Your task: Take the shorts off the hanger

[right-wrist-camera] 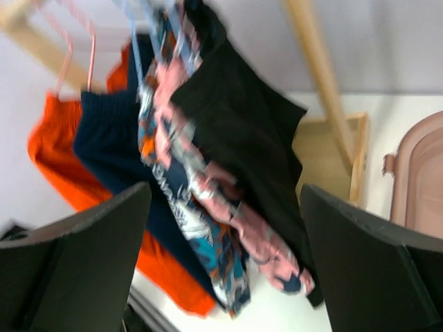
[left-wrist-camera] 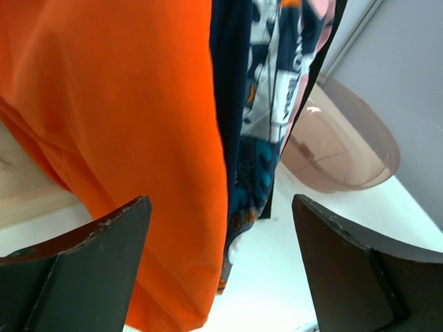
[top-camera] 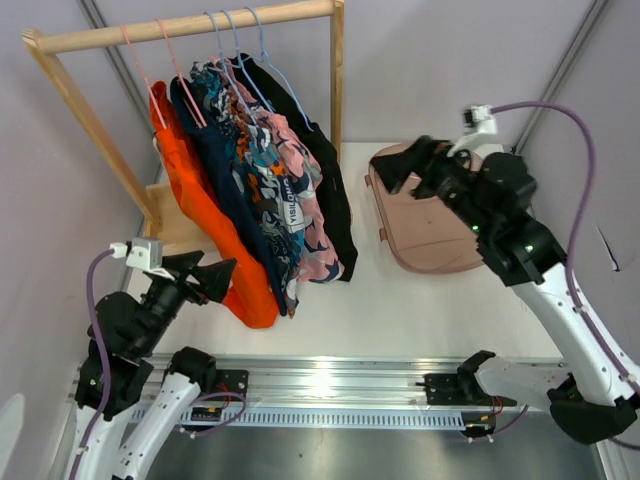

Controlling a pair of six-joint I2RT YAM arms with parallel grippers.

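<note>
left hand [top-camera: 226,277] agape, empty, by orange shorts [top-camera: 205,225] | right hand [top-camera: 400,168] agape, empty | label [top-camera: 292,214] lettering partly legible

five shorts [top-camera: 262,190] hung in a row: one orange pair [top-camera: 205,225], one navy pair [top-camera: 215,165], one teal-orange-white print pair [top-camera: 268,205], one pink floral pair [top-camera: 312,240], one black pair [top-camera: 328,175]. two pink hangers [top-camera: 140,65], three pale blue hangers [top-camera: 218,45]. one wooden rack [top-camera: 190,28]. one pink tub [top-camera: 425,230] on the tabletop [top-camera: 400,300]. two grippers: left gripper [top-camera: 218,272], right gripper [top-camera: 405,165].
</note>
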